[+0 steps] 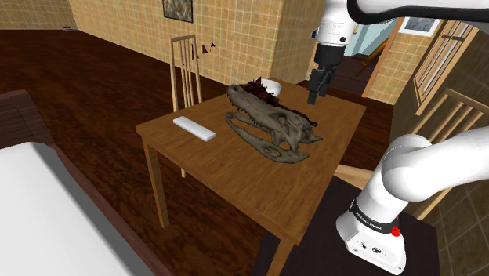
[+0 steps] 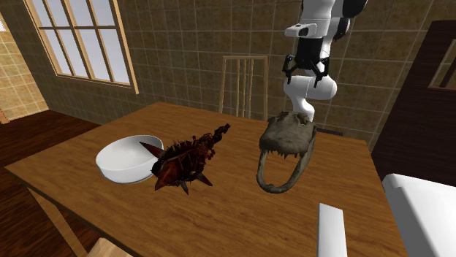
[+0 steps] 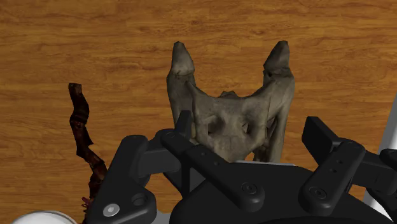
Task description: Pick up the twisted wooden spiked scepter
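The scepter [image 2: 186, 157] is a dark red-brown spiked thing with a twisted shaft. It lies on the wooden table [image 2: 241, 219], its spiked head against a white bowl [image 2: 124, 157]. In the shoulder view the scepter [image 1: 258, 88] shows behind a large grey animal skull [image 1: 270, 121]. My gripper [image 1: 316, 94] hangs open and empty above the table's far side, over the back end of the skull [image 2: 289, 135] and well apart from the scepter. In the wrist view the twisted shaft [image 3: 81, 130] runs off to the side of my gripper [image 3: 249, 124], with the skull [image 3: 229, 108] straight below.
A flat white bar [image 1: 193, 128] lies near the table's edge at the shoulder view's left. A wooden chair [image 1: 184, 63] stands behind the table and another chair [image 1: 450, 110] beside my arm. White furniture [image 1: 47, 212] stands at the lower left.
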